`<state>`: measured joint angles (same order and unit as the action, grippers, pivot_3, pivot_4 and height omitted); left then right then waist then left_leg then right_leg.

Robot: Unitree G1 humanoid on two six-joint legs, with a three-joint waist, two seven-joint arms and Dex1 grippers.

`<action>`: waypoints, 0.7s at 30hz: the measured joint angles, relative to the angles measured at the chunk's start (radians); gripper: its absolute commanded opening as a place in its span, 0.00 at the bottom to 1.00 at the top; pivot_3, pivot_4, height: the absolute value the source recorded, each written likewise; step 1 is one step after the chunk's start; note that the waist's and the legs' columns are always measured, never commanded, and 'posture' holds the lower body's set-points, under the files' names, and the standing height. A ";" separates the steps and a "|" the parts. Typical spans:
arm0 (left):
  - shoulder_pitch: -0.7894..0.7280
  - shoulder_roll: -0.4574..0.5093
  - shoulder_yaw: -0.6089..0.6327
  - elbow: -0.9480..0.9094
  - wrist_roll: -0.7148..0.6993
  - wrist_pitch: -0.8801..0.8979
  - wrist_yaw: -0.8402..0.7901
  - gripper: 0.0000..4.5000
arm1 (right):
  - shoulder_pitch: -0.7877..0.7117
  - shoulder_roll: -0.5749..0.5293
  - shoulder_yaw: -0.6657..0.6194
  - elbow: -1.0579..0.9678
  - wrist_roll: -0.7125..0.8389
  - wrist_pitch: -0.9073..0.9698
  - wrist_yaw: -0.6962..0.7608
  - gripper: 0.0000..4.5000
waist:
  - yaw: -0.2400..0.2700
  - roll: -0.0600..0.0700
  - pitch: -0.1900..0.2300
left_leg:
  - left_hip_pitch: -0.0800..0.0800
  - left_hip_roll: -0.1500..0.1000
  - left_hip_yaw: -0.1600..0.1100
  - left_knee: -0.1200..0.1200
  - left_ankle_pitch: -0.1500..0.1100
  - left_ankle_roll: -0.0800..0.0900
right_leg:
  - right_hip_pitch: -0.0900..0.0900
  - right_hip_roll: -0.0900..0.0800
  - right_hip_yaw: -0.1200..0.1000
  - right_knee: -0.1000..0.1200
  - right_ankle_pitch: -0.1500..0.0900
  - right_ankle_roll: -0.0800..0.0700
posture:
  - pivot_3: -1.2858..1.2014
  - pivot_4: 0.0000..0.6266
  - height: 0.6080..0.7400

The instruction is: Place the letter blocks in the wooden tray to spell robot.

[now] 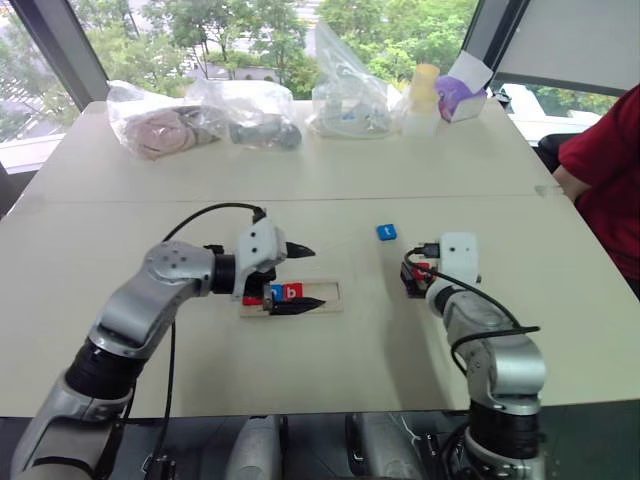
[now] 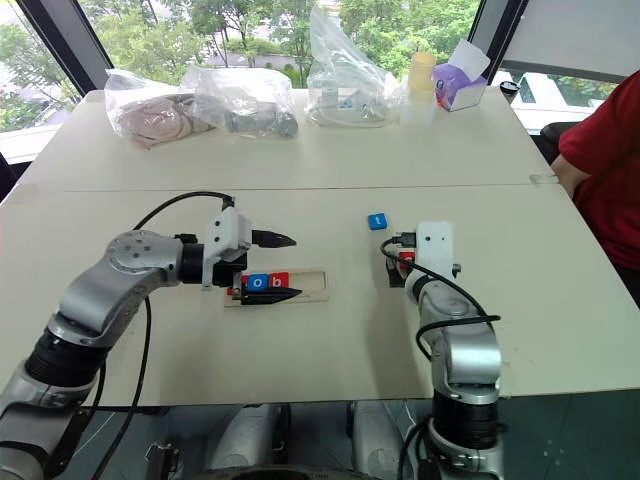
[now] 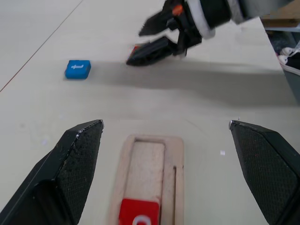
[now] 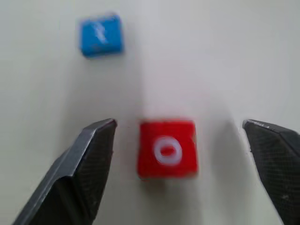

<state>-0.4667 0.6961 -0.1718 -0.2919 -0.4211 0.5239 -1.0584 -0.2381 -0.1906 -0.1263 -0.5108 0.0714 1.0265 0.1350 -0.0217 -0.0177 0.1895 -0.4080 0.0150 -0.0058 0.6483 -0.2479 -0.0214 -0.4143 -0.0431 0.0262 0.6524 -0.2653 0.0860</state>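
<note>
Partly filled: wooden tray (image 2: 312, 285) on table (image 2: 300, 340) with three letter blocks seated at its left end, red one half hidden, then blue o (image 2: 258, 283) and red b (image 2: 281, 281). Two slots bare at right end. Left gripper (image 2: 281, 267) spread wide over tray, holding nothing. Right gripper (image 4: 180, 159) spread wide around red o block (image 4: 167, 149), not clamped, block flat on table. Blue t block (image 2: 377, 221) loose just beyond. Left to place: o, then t.
</note>
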 measured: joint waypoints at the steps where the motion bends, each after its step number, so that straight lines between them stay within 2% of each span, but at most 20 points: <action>1: 0.000 0.016 0.014 0.000 -0.016 0.011 -0.015 1.00 | 0.001 -0.077 -0.002 0.003 0.025 -0.057 0.073 0.99 | 0.001 0.000 0.000 | 0.000 0.000 0.000 0.000 0.000 0.000 | 0.000 0.000 0.000 -0.001 0.000 0.000 | 0.52 0.24 1.00; 3: 0.001 0.045 0.037 0.000 -0.053 0.041 -0.052 1.00 | 0.008 -0.227 -0.007 0.038 0.071 -0.187 0.250 0.99 | 0.003 0.000 0.000 | 0.000 0.000 0.001 0.000 0.000 0.000 | 0.002 0.000 -0.001 -0.003 0.000 0.001 | 0.52 0.24 1.00; 5: 0.001 0.094 0.050 -0.004 -0.094 0.073 -0.103 1.00 | 0.022 -0.393 -0.005 0.161 0.138 -0.354 0.513 0.99 | 0.004 -0.001 0.000 | 0.000 0.000 0.001 -0.001 -0.001 0.001 | 0.005 0.000 -0.002 -0.006 -0.001 0.000 | 0.52 0.24 1.00; 6: 0.001 0.118 0.050 -0.004 -0.101 0.080 -0.125 1.00 | 0.020 -0.449 0.003 0.251 0.154 -0.446 0.631 0.99 | 0.003 -0.001 0.001 | 0.001 -0.001 0.001 0.000 -0.001 0.001 | 0.005 0.000 -0.002 -0.006 -0.001 0.000 | 0.52 0.24 1.00; 9: 0.002 0.162 0.053 -0.003 -0.102 0.077 -0.163 1.00 | -0.014 -0.553 0.051 0.508 0.146 -0.676 0.858 0.99 | 0.002 -0.001 0.001 | 0.001 -0.001 0.002 0.000 -0.001 0.001 | 0.005 0.000 -0.002 -0.005 -0.001 0.000 | 0.52 0.24 1.00; 13: 0.015 0.194 0.081 -0.007 -0.103 0.078 -0.172 1.00 | -0.158 -0.580 0.116 0.762 0.129 -0.864 1.027 0.99 | -0.014 -0.001 0.001 | 0.002 0.000 0.003 0.000 0.000 0.001 | 0.004 0.001 -0.001 -0.004 0.000 0.000 | 0.52 0.24 1.00; 21: 0.088 0.222 0.124 -0.049 -0.104 0.087 -0.139 1.00 | -0.291 -0.538 0.202 1.059 0.068 -1.067 1.139 0.99 | -0.016 0.000 0.001 | 0.001 0.001 0.001 0.000 0.000 0.001 | 0.004 0.000 -0.001 -0.003 0.000 0.000 | 0.52 0.24 1.00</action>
<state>-0.3784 0.9178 -0.0475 -0.3405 -0.5250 0.6107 -1.1976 -0.5290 -0.7288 0.0762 0.5481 0.1393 -0.0401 1.2743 -0.0377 -0.0181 0.1908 -0.4067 0.0157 -0.0046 0.6485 -0.2484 -0.0205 -0.4100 -0.0436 0.0251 0.6493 -0.2653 0.0863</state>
